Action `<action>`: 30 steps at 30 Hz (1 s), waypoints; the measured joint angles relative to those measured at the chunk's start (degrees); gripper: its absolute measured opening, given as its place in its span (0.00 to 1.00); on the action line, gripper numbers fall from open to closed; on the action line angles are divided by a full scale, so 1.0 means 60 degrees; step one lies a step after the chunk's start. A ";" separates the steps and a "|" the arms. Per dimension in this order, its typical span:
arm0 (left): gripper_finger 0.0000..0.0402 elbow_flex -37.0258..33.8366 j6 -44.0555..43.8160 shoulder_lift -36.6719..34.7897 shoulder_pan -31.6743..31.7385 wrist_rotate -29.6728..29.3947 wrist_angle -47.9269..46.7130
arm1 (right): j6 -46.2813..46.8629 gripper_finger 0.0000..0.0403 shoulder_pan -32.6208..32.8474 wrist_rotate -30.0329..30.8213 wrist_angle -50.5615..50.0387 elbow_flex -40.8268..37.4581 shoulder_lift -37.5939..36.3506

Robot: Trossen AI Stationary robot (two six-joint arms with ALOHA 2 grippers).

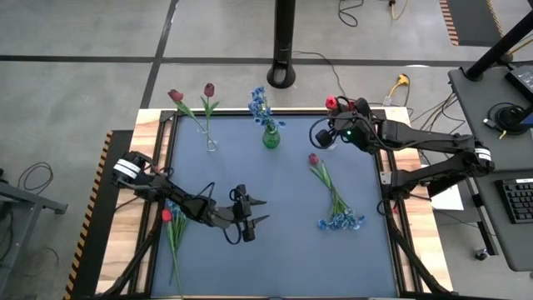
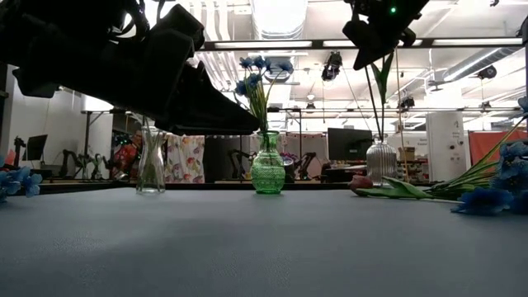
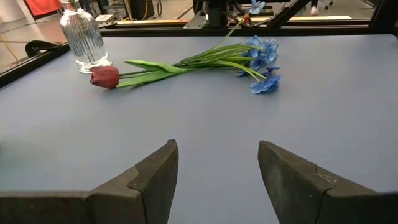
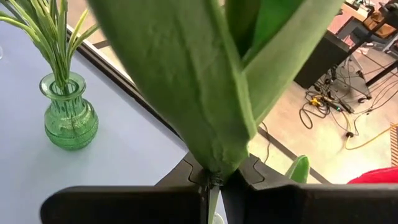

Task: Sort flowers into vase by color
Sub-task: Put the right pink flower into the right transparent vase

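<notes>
My right gripper point(image 1: 331, 127) hangs high over the table's far right, shut on a red tulip point(image 1: 333, 103). Its stem point(image 2: 376, 107) runs down to the mouth of a ribbed clear vase point(image 2: 381, 161). My left gripper point(image 1: 263, 210) hovers open over the near middle of the mat with nothing between its fingers point(image 3: 149, 180). A clear vase point(image 1: 211, 143) at the far left holds two maroon tulips point(image 1: 176, 96). A green vase point(image 1: 271, 137) holds blue sprigs point(image 1: 261, 104). A maroon tulip point(image 1: 314, 158) and blue blossoms point(image 1: 340, 221) lie flat on the mat. My right gripper pinches the red tulip's stem and the base of a broad green leaf point(image 4: 214, 168) between its two fingers. The flower hangs upright in the gripper, clear of the table, head point(image 4: 379, 177) beside the fingers. Whether the stem's lower end is inside the ribbed vase, I cannot tell.
More flowers point(image 1: 172, 229), a red tulip and blue blossoms among them, lie at the mat's left edge point(image 1: 163, 250) under my left arm. A black pole base point(image 1: 283, 77) stands beyond the far edge. Bare mat stretches across the near middle point(image 1: 291, 258).
</notes>
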 joint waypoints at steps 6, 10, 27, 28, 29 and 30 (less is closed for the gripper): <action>0.51 0.0000 0.0000 0.0000 0.0001 -0.0004 0.0000 | 0.0146 0.03 0.0000 0.0000 0.0000 0.0000 0.0000; 0.51 0.0000 -0.0003 0.0000 0.0000 0.0000 0.0000 | 0.0146 0.03 0.0000 0.0000 0.0000 0.0000 0.0000; 0.51 0.0000 0.0000 0.0002 0.0001 -0.0004 -0.0007 | 0.0219 0.03 0.0000 -0.0066 -0.0022 0.0000 0.0000; 0.51 0.0000 -0.0001 0.0004 0.0004 -0.0004 -0.0011 | 0.0219 0.03 0.0000 -0.0073 -0.0022 0.0000 0.0000; 0.51 0.0000 -0.0002 0.0004 0.0000 -0.0004 -0.0011 | 0.0219 0.03 0.0000 -0.0073 -0.0023 0.0000 0.0000; 0.51 0.0000 -0.0001 0.0004 0.0000 -0.0004 -0.0013 | 0.0219 0.03 0.0007 -0.0076 -0.0026 0.0000 0.0000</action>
